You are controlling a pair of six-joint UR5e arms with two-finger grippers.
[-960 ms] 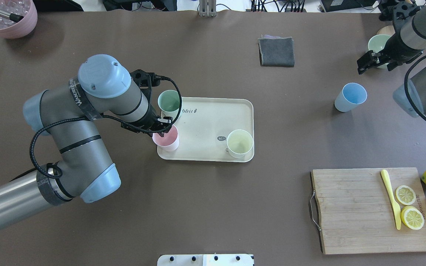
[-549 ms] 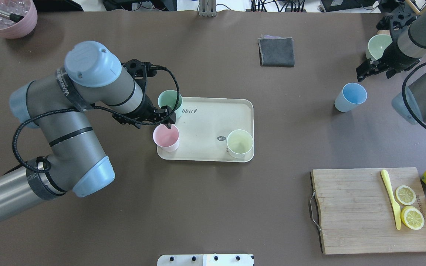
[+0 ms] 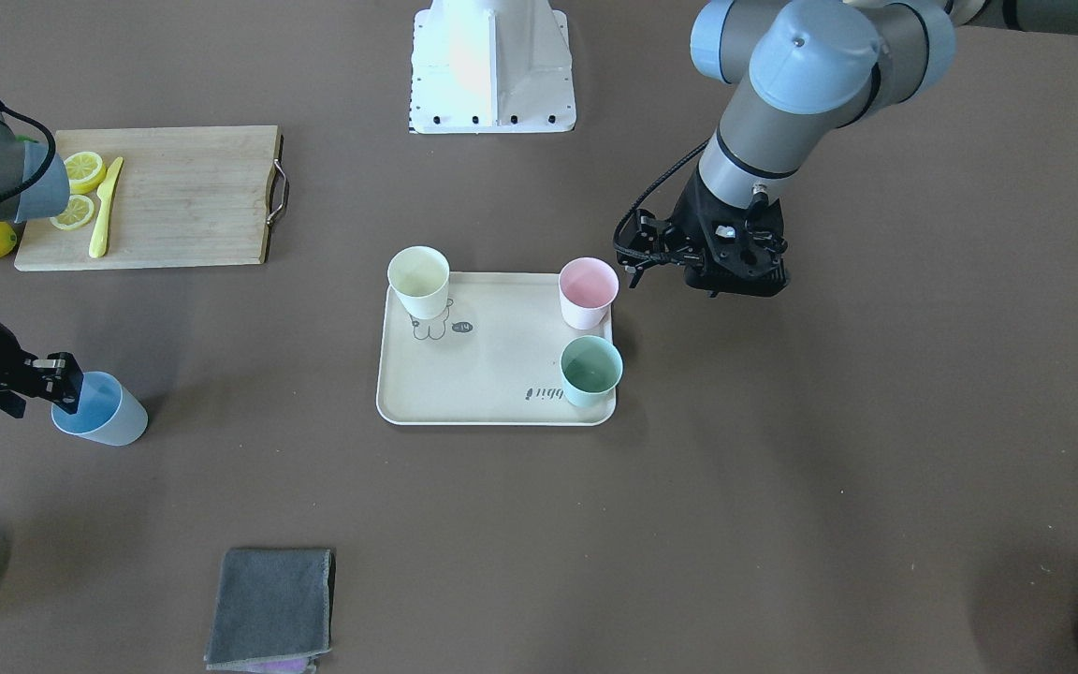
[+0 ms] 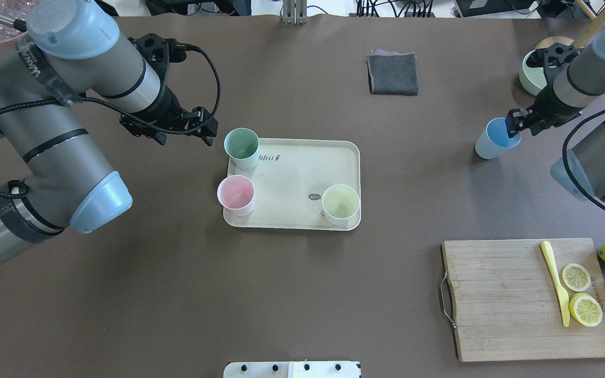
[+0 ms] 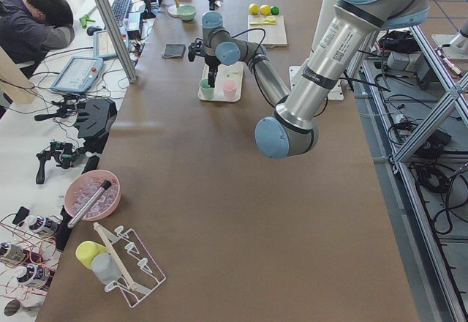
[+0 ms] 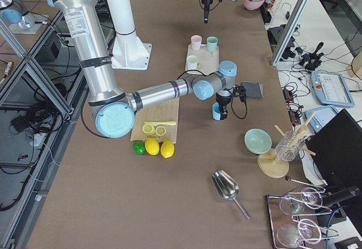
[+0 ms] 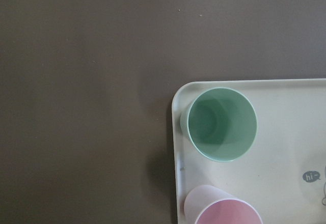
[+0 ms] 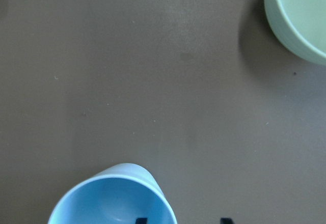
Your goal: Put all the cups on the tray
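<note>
Three of the four cups stand upright on the tray (image 4: 292, 176); one stands on the table. All positions below are given relative to the tray as seen in the overhead view.

1. Tray: flat, cream-beige, rectangular, with rounded corners and a raised rim. A script word is printed near its far-left corner and a small "hi" bubble near its near-right corner.
2. Mint green cup (image 4: 241, 148): in the tray's far-left corner, close against the rim.
3. Pink cup (image 4: 236, 195): in the tray's near-left corner, apart from the mint green cup.
4. Pale yellow cup (image 4: 340, 204): in the tray's near-right corner, partly covering a small bear drawing.
5. Light blue cup (image 4: 496, 139): on the table, well apart from the tray, beyond its right short side.

All four cups are matte, tapered and handleless, mouth upward and empty.

Left gripper (image 4: 207, 127): above the table just outside the tray's far-left corner, beside the mint green cup without touching it. Its jaws are spread and hold nothing.

Right gripper (image 4: 515, 124): at the light blue cup, on the cup's side away from the tray. In the right wrist view one fingertip sits inside the rim and the other outside, so the jaws are spread astride the cup wall with a gap on each side.

A sage-green bowl (image 4: 529, 79) sits farther from the tray than the light blue cup.
</note>
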